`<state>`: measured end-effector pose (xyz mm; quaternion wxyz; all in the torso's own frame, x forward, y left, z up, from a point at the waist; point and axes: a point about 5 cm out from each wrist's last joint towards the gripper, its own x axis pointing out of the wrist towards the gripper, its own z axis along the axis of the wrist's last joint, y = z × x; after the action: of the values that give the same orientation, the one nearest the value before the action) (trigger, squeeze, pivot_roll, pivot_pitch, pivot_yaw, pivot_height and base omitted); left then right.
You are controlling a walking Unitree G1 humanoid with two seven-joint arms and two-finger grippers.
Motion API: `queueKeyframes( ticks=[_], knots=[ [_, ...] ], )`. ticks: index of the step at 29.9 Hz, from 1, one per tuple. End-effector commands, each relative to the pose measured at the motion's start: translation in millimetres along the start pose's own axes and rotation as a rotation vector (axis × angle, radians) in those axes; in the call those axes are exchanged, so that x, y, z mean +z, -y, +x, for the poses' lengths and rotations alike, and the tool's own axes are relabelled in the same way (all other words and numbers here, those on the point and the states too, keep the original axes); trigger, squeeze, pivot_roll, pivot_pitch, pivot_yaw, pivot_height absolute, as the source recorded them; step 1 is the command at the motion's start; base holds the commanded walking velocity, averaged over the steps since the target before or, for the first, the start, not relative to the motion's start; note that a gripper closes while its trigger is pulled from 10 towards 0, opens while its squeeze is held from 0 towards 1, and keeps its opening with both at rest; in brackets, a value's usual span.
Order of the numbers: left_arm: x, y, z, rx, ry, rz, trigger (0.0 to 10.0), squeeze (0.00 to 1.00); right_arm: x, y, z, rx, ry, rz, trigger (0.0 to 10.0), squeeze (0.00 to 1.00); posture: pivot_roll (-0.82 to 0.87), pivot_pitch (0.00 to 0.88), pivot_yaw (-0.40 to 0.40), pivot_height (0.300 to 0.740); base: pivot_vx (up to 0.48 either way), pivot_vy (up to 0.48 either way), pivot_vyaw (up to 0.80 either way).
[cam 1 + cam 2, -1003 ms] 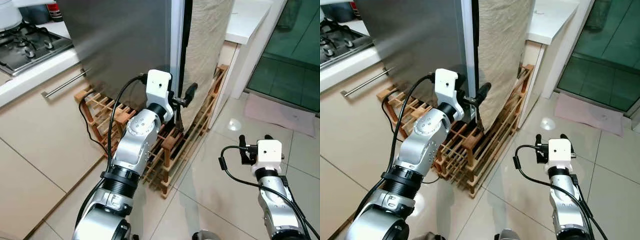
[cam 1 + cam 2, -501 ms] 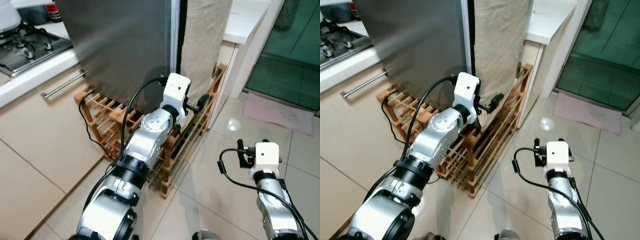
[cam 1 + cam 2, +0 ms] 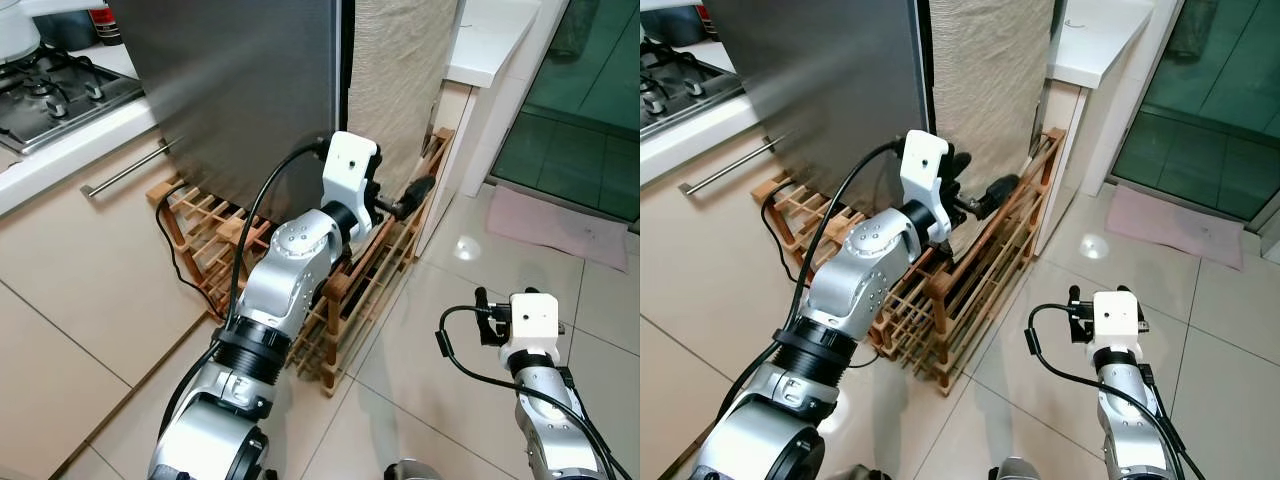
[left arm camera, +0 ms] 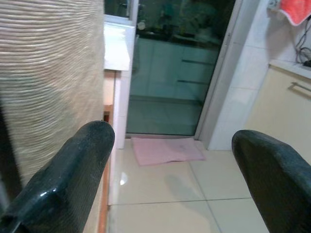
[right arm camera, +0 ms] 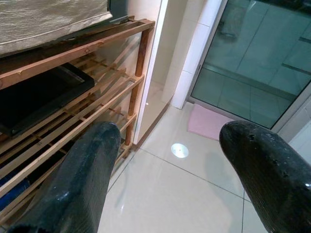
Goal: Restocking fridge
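Observation:
The fridge's steel door (image 3: 240, 90) stands at the upper left, with a narrow dark gap (image 3: 345, 60) between it and a beige textured panel (image 3: 395, 70). My left gripper (image 3: 978, 185) is held low in front of that panel, just right of the gap. Its fingers (image 4: 73, 170) are open and hold nothing. My right gripper (image 3: 500, 300) hangs open over the tiled floor at the lower right, holding nothing; its fingers (image 5: 82, 179) point toward the pink mat and glass door.
A wooden slatted rack (image 3: 200, 225) sits on the floor along the fridge's base. A cabinet with a bar handle (image 3: 125, 170) and a gas hob (image 3: 50, 90) lie to the left. A white counter (image 3: 490, 40), a glass door (image 3: 590, 100) and a pink mat (image 3: 565, 225) are on the right.
My left gripper has swung right, from the dark gap at the door's edge to in front of the beige panel. The gap looks narrower. The right arm has sunk slightly.

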<state>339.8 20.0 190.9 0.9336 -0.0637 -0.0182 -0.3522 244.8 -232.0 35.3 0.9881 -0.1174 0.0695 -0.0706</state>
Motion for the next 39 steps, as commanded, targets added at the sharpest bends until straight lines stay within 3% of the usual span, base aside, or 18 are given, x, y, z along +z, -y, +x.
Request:
queueKeyframes(
  ticks=[1, 6, 11, 20, 34, 39],
  knots=[
    [7, -10.2, -2.9, 0.06, 0.024, 0.024, 10.0, 0.0, 1, -1.6, 0.9, 0.005, -0.001, -0.001, 10.0, 0.0, -0.18, 0.0, 0.046, 0.732, 0.0, 0.0, 0.0],
    [8, -29.1, -4.9, 0.198, 0.04, 0.057, 10.0, 0.0, 2, -2.8, 2.7, 0.008, 0.001, 0.001, 10.0, 0.0, -0.19, 0.0, 0.046, 0.732, 0.0, 0.0, 0.0],
    [4, -35.7, -7.5, 0.232, 0.026, 0.063, 10.0, 0.0, 3, -1.0, 3.9, -0.002, 0.009, 0.003, 10.0, 0.0, -0.19, 0.0, 0.044, 0.732, 0.0, 0.0, 0.0],
    [-8, -22.1, 6.5, 0.179, -0.006, 0.036, 10.0, 0.0, 2, 0.8, 3.3, -0.006, 0.011, -0.004, 10.0, 0.0, -0.2, 0.0, 0.04, 0.732, 0.0, 0.0, 0.0],
    [13, -7.7, 27.8, 0.124, 0.052, 0.019, 10.0, 0.0, -7, 12.1, -14.9, -0.02, -0.009, -0.027, 10.0, 0.0, -0.25, 0.0, 0.039, 0.732, 0.0, 0.0, 0.0],
    [16, 4.7, 43.0, 0.124, 0.031, 0.021, 10.0, 0.0, -11, 18.5, -25.1, -0.022, -0.023, -0.043, 10.0, 0.0, -0.27, 0.03, 0.033, 0.732, 0.0, 0.0, 0.0]
  ],
)
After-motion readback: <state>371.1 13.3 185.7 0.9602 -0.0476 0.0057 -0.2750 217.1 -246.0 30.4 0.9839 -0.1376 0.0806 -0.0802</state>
